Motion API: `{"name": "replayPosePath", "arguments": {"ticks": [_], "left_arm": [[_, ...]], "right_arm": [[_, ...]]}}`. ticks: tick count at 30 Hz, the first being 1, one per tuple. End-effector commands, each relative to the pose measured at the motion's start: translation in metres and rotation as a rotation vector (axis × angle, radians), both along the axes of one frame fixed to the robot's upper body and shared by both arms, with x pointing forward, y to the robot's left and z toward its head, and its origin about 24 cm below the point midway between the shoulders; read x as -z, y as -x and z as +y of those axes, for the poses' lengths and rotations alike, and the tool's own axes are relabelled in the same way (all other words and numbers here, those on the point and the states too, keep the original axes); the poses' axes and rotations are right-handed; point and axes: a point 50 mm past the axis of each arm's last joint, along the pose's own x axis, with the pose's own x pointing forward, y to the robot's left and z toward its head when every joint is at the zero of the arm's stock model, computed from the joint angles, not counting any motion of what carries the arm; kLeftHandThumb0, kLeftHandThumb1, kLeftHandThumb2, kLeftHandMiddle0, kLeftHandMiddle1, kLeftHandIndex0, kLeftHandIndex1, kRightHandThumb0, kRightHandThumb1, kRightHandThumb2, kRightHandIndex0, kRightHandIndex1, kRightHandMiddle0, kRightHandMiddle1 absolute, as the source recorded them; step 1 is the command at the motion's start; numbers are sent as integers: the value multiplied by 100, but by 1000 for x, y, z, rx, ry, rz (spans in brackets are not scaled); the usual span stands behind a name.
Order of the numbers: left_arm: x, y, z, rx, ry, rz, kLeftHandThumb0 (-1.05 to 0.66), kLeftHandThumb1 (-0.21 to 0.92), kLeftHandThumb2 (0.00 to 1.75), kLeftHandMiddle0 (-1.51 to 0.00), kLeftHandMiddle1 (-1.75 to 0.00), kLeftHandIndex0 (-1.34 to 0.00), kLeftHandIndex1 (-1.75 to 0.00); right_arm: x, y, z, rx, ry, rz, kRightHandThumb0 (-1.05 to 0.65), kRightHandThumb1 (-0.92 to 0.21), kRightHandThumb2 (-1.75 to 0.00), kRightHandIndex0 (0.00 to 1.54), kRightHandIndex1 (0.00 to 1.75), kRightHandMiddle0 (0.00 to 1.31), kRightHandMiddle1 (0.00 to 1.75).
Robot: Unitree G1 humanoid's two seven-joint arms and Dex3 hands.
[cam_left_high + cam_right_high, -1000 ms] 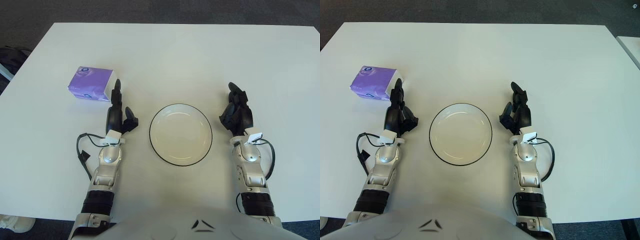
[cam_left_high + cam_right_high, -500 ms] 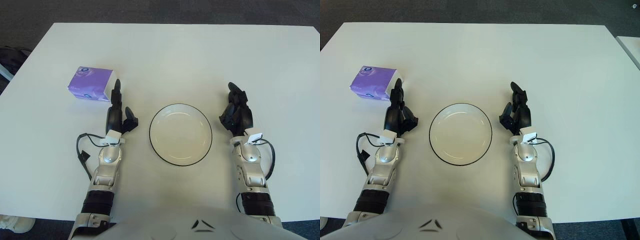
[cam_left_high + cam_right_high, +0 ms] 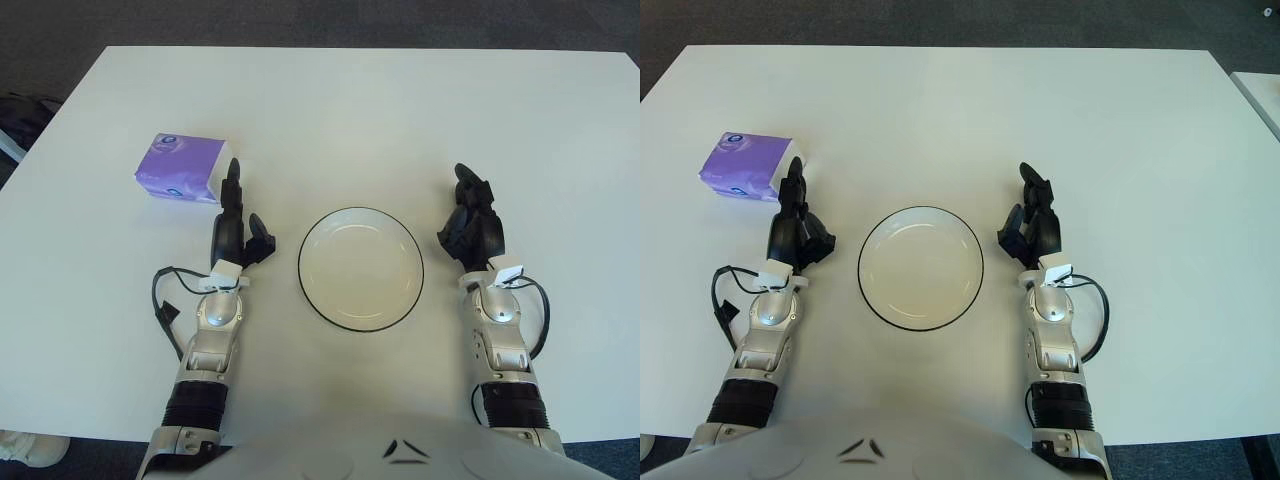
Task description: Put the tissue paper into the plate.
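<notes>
**Both hands empty beside the plate, tissue pack off to the left**

The left hand rests on the counter just left of the plate, its dark fingers stretched forward and loosely spread, holding nothing. The longest fingertip reaches up to the near right corner of the tissue pack; whether it actually touches the pack cannot be told. A shorter finger angles out to the right, toward the plate. Behind the hand, the silver forearm runs back toward the robot's body, with a black cable looping out on its left side.

The right hand lies on the counter just right of the plate, fingers relaxed and slightly bent, pointing forward, gripping nothing. A black cable curls out beside its silver forearm as well.

Between the two hands sits the plate, round, cream-white with a thin dark rim, nothing in it. Neither hand touches it.

The tissue pack is a small purple packet with a white end face, lying flat on the counter to the front left of the plate, well apart from it and just ahead of the left hand. It sits slightly turned, its white end facing the plate side.

The counter is plain white, with dark floor beyond its edges.
</notes>
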Motion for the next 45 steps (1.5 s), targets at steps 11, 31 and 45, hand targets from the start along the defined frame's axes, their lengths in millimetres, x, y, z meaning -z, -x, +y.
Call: {"name": "replayPosePath", "arguments": {"ticks": [11, 31, 45], "left_arm": [[-23, 36, 27, 102, -199, 110, -90, 92, 115, -4, 0, 0, -7], [-114, 23, 46, 251, -541, -108, -78, 92, 101, 0, 0, 0, 0], [-160, 15, 54, 179, -878, -407, -64, 92, 74, 0, 0, 0, 0]], "right_arm": [[40, 9, 2, 7, -28, 204, -67, -92, -102, 21, 1, 0, 44], [51, -1, 11, -32, -41, 227, -67, -92, -103, 20, 0, 0, 42], [59, -6, 16, -31, -58, 242, -67, -92, -103, 19, 0, 0, 41]]}}
